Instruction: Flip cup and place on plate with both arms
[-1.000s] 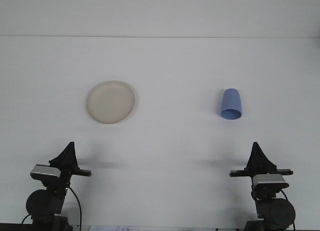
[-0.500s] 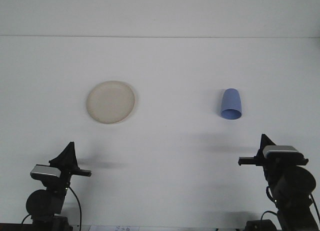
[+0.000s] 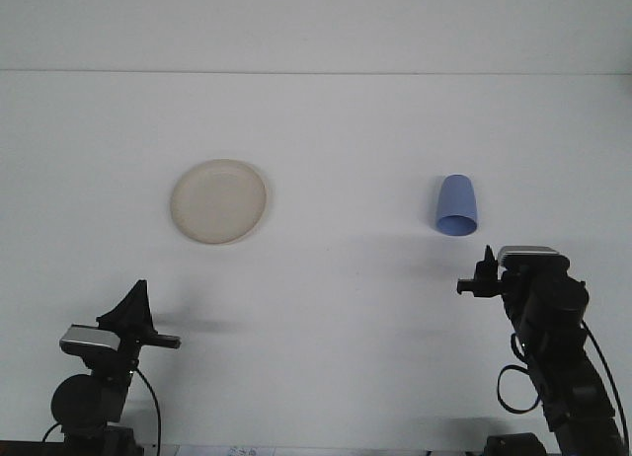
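step: approach to cup [image 3: 456,205] | right tool [image 3: 484,271] near, fingers' state indiscernible | left tool [image 3: 136,303] parked, likewise | next: grasp cup, lying on its side on worktop [image 3: 336,130]

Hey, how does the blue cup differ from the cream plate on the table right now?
The blue plastic cup is tall and tapered, lying on its side; the round cream plate is flat, wide and shallow. The cup sits on the right, near the right end effector; the plate sits on the left. Both rest untouched on the white table.

The right pincer [image 3: 481,275] has risen toward the cup [image 3: 456,205].
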Available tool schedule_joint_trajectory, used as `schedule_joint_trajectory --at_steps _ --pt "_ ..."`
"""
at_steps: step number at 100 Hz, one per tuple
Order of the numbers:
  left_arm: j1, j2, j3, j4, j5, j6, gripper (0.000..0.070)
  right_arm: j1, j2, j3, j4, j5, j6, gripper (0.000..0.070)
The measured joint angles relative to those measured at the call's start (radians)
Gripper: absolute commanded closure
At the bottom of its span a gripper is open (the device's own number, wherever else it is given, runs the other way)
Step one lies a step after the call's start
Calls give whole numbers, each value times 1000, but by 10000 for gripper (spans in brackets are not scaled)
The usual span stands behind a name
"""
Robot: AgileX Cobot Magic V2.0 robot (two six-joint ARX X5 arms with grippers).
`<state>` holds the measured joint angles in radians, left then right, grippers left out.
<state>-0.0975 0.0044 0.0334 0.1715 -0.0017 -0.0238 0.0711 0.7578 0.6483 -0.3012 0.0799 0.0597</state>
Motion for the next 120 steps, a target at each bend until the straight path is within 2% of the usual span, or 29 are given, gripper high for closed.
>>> schedule_joint_trajectory --at_steps 32,95,120 --pt "0 0 0 0 0 0 688 0 134 -220 372 0 7 324" --pt "0 0 0 0 0 0 688 -12 642 -224 1004 -9 -30 324" --pt "0 0 0 0 0 0 688 -79 796 -150 1048 -86 -30 324"
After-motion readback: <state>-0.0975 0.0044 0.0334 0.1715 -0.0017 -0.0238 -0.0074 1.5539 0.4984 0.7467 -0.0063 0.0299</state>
